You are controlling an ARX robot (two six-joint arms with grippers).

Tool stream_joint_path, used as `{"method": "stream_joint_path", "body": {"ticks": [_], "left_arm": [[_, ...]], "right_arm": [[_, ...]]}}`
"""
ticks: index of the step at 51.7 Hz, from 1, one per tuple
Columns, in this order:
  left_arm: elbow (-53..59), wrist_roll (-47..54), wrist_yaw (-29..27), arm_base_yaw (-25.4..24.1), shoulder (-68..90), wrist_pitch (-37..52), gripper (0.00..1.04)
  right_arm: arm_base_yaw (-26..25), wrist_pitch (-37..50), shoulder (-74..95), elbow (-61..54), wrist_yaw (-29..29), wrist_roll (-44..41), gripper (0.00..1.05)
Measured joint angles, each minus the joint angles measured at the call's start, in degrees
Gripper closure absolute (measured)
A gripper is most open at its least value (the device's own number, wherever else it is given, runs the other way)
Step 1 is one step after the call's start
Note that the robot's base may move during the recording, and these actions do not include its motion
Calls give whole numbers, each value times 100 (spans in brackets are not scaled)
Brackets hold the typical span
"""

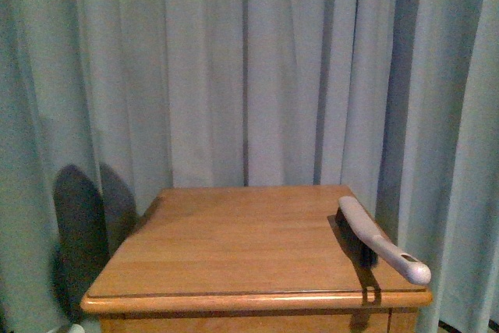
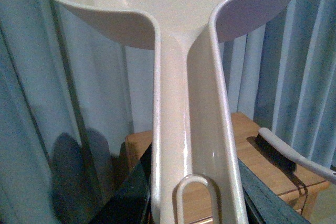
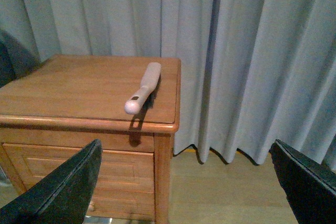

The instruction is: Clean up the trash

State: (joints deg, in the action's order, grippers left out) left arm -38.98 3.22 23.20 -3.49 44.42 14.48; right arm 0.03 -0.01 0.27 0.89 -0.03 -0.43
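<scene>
The left pincer (image 2: 195, 203) is closed on the dustpan (image 2: 173, 3), its dark fingers clamped on either side of the long handle. The pan is lifted off the desk (image 1: 234, 247), with its scoop pointing away from the wrist. Held that way, the arm can likely set the scoop's lip down flat wherever it is needed, with the hollow facing whatever gets pushed in.

The right pincer (image 3: 186, 145) is spread wide and empty, well back from the desk and above the floor (image 3: 226, 192). It faces the brush (image 1: 382, 243), which lies along the desk's right edge. The bristles rest on the wood and the rounded handle end sticks out past the front corner. That overhang looks like the easy place to grasp, since fingers can close around it without scraping the top. The open jaws suggest the brush is the next thing to fetch.

The trash shows in none of the views. The desk top in the front and right wrist views carries only the brush, and behind it hangs the curtain (image 1: 234, 76). Either the wad is already in the pan beyond what the left wrist view shows, or it lies out of sight; I cannot tell which
</scene>
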Motion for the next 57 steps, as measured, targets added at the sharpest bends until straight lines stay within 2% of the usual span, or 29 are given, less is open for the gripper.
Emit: {"method": "stream_joint_path", "body": {"ticks": [14,45,47,49,52,55,57], "left_arm": [[358,-105,341,-496,-389,-33,78],[459,-155,251,-417,-389,-33,78],[459,-157,249,-417,-391,-33,78],[459,-157,249,-417,-389,-33,78],[459,-157,238,-417,-391,-31,78],[459,-157,243,-415,-391,-31,78],[459,-160,236,-411,-389,-31,78]], "right_arm": [[0,0,0,0,0,0,7],[0,0,0,0,0,0,7],[170,-118,122,28,509,122,7],[592,-249,551,168,1910,433,7],[763,-192,1095,317,2763,647,7],[802,-28,1626,490,3171,767,7],[798,103,2026,706,3165,850,7]]}}
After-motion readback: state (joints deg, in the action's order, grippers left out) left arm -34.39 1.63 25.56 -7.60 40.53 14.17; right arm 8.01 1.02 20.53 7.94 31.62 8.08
